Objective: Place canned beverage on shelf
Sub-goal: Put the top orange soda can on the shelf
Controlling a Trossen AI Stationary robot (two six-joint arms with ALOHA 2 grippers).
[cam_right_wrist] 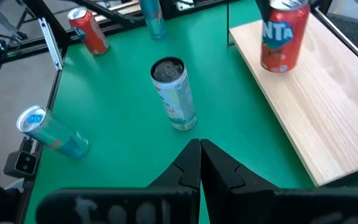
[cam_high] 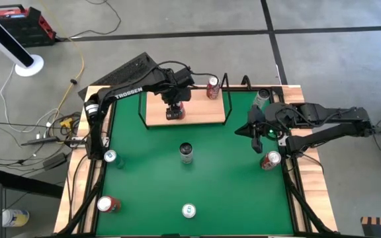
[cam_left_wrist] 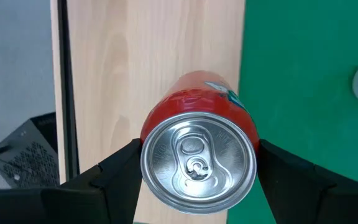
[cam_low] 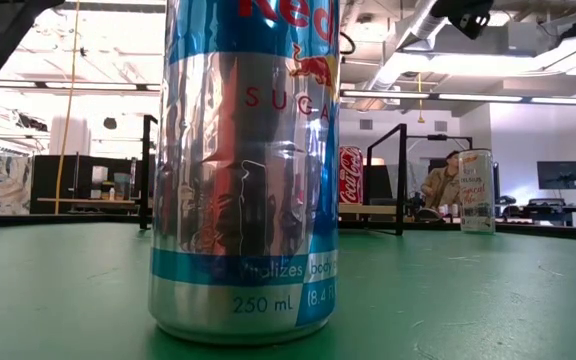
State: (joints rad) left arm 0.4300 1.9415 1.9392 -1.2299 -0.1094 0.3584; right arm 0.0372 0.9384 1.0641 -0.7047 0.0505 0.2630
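The shelf (cam_high: pixel 200 114) is a light-wood board with a black wire frame at the far middle of the green mat. My left gripper (cam_high: pixel 175 108) is over its near left part, shut on a red Fanta can (cam_left_wrist: pixel 197 143), which also shows in the right wrist view (cam_right_wrist: pixel 283 37). A red Coca-Cola can (cam_high: pixel 213 86) stands on the shelf's far right corner. My right gripper (cam_high: pixel 256 130) is shut and empty above the mat, right of the shelf; its fingers (cam_right_wrist: pixel 199 163) touch nothing. My left gripper pinches the red can between its two fingers, one on each side of the can's wall just below the top rim (cam_left_wrist: pixel 143 155). The fingers come from above, pointing down. The can is upright, and its bottom (cam_right_wrist: pixel 277 67) is on the shelf board near the board's near edge.
Loose cans stand on the mat: a silver-blue one at the middle (cam_high: pixel 186 153), a teal one at the left (cam_high: pixel 110 157), a red one at the near left (cam_high: pixel 108 204), a Red Bull can at the near middle (cam_low: pixel 243 170), a red one at the right (cam_high: pixel 270 160), a grey one at the far right (cam_high: pixel 263 98).
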